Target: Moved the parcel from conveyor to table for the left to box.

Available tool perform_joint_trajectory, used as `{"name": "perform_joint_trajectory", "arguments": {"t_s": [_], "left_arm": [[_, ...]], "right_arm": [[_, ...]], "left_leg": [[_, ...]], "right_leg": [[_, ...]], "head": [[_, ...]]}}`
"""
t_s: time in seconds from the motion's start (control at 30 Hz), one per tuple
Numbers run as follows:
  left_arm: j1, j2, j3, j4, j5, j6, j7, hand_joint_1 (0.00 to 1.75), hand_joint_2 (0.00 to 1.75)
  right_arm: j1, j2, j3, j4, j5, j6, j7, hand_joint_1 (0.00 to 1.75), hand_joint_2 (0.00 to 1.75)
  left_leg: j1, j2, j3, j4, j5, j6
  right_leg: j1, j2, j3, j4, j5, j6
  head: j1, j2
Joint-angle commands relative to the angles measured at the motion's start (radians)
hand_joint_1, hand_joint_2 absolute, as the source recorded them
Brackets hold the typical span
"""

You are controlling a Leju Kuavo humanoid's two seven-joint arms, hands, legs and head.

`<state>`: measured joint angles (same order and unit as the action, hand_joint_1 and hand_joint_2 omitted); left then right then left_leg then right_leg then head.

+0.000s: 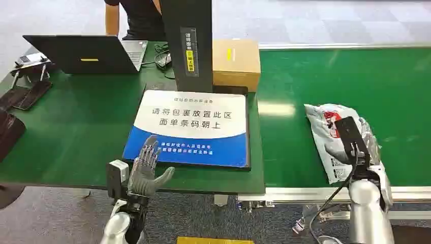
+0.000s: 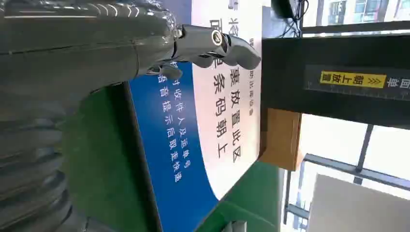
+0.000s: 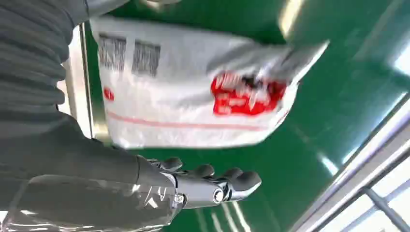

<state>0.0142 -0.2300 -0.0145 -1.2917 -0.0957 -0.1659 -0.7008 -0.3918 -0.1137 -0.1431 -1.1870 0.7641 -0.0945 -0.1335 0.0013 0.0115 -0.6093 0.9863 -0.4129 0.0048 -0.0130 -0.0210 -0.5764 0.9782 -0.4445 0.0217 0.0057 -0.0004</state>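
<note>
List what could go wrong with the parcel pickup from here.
1. The parcel is a limp plastic bag lying near the conveyor's front edge; it could sag or slip from the right hand.
2. The left hand hovers over the sign mat, likely where the parcel goes, and may block it.

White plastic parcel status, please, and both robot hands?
Left robot hand open over sign. Right robot hand open beside white plastic parcel. Parcel on conveyor, ungrasped.

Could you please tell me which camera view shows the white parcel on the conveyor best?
The head view: the parcel lies whole on the green conveyor, with the right hand over its near end. The right wrist view shows its printed face closer but blurred. The left wrist view faces the sign instead.
</note>
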Motion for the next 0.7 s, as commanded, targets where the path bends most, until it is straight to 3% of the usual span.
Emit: {"name": "perform_joint_trajectory", "arguments": {"t_s": [0.03, 0.17, 0.33, 0.5, 0.7], "left_arm": [[0.002, 0.014, 0.012, 0.002, 0.002, 0.001, 0.003, 0.0, 1.75], [0.003, 0.013, 0.013, 0.0, 0.003, 0.002, 0.003, 0.0, 1.75], [0.005, 0.015, 0.016, 0.003, 0.005, 0.008, 0.003, 0.0, 1.75], [0.014, 0.022, 0.02, 0.001, 0.009, 0.005, 0.003, 0.0, 1.75], [0.014, 0.017, 0.028, 0.003, -0.002, -0.001, 0.003, 0.0, 1.75]], "right_arm": [[-0.205, -0.109, -0.004, 0.395, 0.02, -0.045, -0.014, 0.0, 1.75], [-0.214, -0.107, 0.002, 0.412, 0.024, -0.05, -0.019, 0.0, 1.75], [-0.324, -0.135, 0.056, 0.565, 0.054, -0.042, 0.006, 0.0, 1.75], [-0.359, -0.122, 0.123, 0.712, 0.035, 0.144, 0.002, 0.0, 1.75], [-0.369, -0.115, 0.184, 0.762, 0.026, 0.225, 0.001, 0.0, 1.75]], "left_leg": [[0.0, 0.002, 0.005, -0.001, -0.002, 0.0], [0.001, 0.0, 0.003, -0.001, -0.001, -0.001], [0.0, 0.003, 0.005, 0.0, -0.002, -0.001], [0.001, 0.002, 0.005, -0.001, -0.001, -0.001], [0.001, 0.001, 0.005, -0.001, -0.002, -0.001]], "right_leg": [[0.0, 0.004, 0.005, -0.002, 0.0, -0.001], [0.0, 0.002, 0.003, -0.001, 0.0, -0.001], [0.0, 0.005, 0.004, 0.0, -0.001, -0.001], [0.001, 0.005, 0.004, -0.001, 0.0, -0.001], [0.0, 0.003, 0.005, -0.001, -0.001, -0.001]], "head": [[0.0, 0.0], [0.0, 0.0], [0.0, 0.0], [0.0, 0.0], [0.0, 0.0]]}}
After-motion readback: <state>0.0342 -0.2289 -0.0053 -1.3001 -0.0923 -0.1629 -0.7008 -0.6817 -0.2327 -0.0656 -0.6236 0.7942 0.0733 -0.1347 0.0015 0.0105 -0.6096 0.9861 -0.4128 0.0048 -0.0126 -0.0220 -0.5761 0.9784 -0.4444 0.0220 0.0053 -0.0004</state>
